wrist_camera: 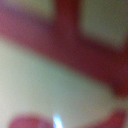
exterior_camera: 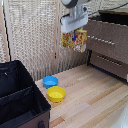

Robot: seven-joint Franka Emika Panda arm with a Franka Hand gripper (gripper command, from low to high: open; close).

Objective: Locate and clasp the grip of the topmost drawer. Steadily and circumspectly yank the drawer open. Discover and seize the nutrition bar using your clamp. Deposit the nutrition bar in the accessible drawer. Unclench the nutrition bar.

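Note:
High in the exterior view, my clamp [exterior_camera: 74,30] is shut on the top edge of the nutrition bar [exterior_camera: 74,41], a red-and-yellow packet hanging below the white gripper block, well above the table. The packet hangs just to the exterior view's left of the brown cabinet's topmost drawer [exterior_camera: 107,40]. That drawer stands pulled out, with a dark opening [exterior_camera: 113,17] behind its front panel. The wrist view is filled by a blurred red-and-cream surface [wrist_camera: 65,45], the packet seen very close; the fingers cannot be made out there.
A blue bowl [exterior_camera: 50,81] and a yellow bowl [exterior_camera: 56,93] sit on the wooden table [exterior_camera: 95,100]. A black box [exterior_camera: 20,97] stands at the exterior view's lower left. A lower drawer [exterior_camera: 108,63] is closed. A reed screen [exterior_camera: 35,35] forms the backdrop.

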